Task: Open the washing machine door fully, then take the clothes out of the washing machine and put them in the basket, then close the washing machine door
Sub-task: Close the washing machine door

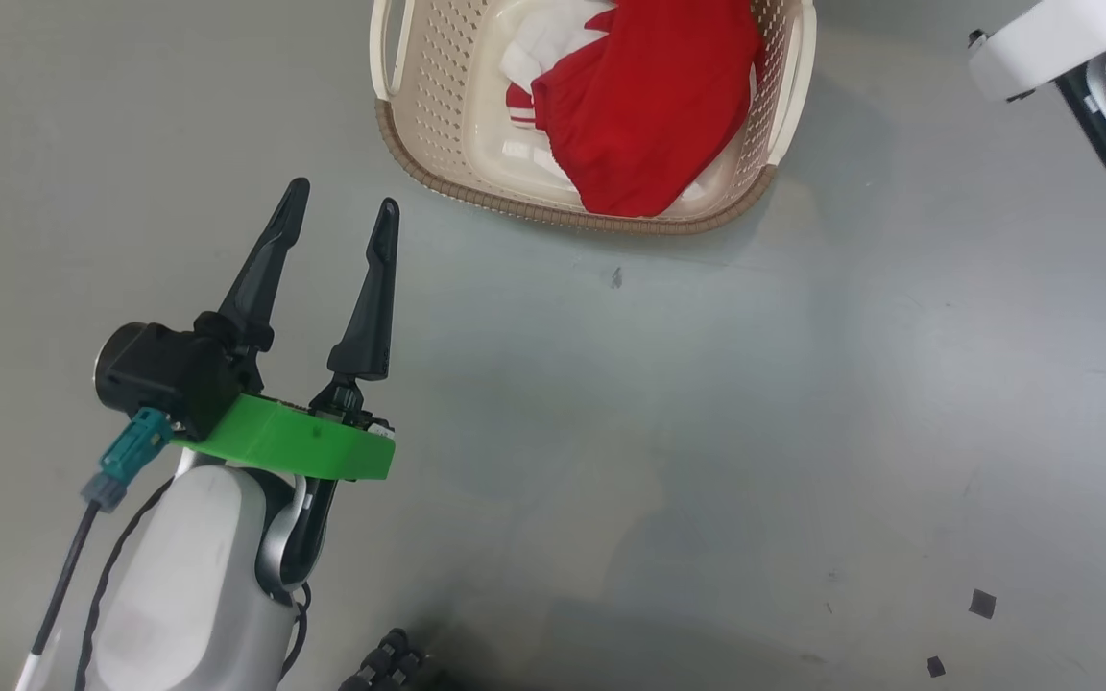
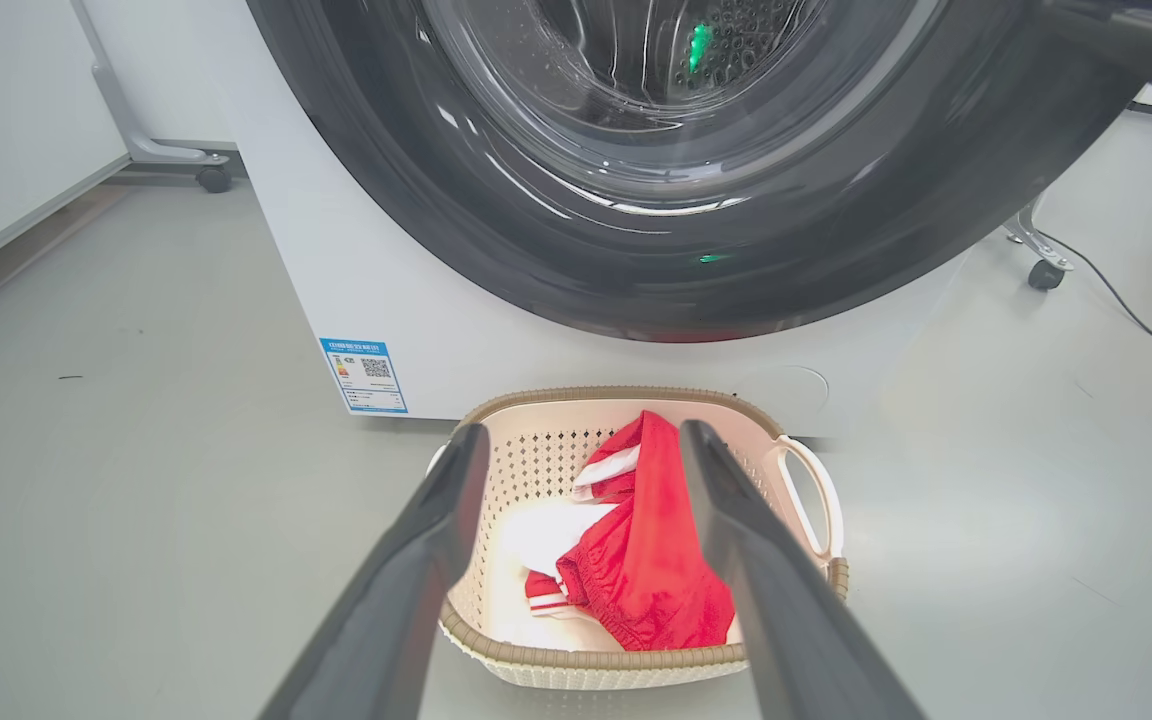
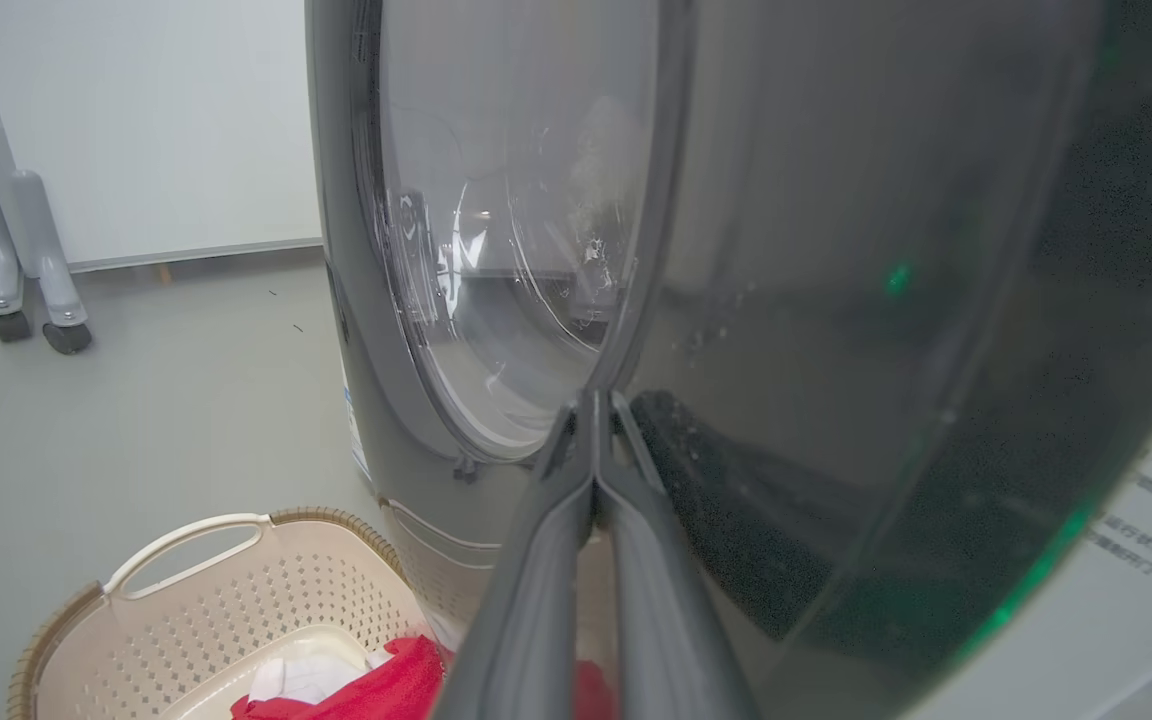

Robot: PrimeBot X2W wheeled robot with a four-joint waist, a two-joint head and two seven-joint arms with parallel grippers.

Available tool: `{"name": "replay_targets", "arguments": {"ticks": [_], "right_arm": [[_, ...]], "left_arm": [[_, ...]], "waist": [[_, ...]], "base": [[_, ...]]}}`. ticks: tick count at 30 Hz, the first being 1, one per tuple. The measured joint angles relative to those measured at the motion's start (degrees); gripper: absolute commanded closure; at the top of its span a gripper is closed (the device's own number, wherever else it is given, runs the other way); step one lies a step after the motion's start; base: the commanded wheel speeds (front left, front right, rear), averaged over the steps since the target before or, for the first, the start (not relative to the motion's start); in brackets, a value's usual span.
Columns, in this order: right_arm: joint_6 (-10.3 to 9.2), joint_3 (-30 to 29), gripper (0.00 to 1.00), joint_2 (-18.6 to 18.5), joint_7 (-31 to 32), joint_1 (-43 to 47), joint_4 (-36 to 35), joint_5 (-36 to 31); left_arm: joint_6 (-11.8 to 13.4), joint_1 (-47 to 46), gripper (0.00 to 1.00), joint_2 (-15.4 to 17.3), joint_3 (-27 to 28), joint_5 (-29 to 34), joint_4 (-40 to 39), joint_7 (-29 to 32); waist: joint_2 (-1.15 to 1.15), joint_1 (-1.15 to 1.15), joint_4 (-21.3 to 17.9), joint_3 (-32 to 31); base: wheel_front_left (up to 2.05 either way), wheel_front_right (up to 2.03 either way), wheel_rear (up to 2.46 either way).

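Floor [image 1: 707,432]: lying grey and smooth, carrying faint scuffs and giving back a soft sheen.
Scraps [image 1: 981,603]: small dark bits lying loose.
Wall [image 3: 186,120]: white panel standing plain behind.
Stand legs [image 3: 26,250]: two grey legs resting on dark wheels [image 3: 66,338].
Cable [image 2: 1136,320]: black, trailing over the ground.

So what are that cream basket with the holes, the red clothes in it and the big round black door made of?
The cream perforated basket looks like moulded matt plastic: regular punched holes, smooth handles; its brown rim only imitates weave. The red clothes seem soft fabric, folding in loose creases. The round black door appears glossy plastic around a clear glass bowl, with sharp reflections.
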Motion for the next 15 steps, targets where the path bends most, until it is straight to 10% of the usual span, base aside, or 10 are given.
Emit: {"name": "replay_targets", "arguments": {"ticks": [15], "right_arm": [[-0.16, -4.8, 1.0, -2.22, -0.09, -8.53, 4.41, 0.52]], "left_arm": [[-0.43, -2.29, 0.0, -0.63, -0.32, 0.0, 1.08, 0.0]], "waist": [[0.0, 0.0, 1.01, 4.33]], "base": [[0.0, 0.0, 0.0]]}}
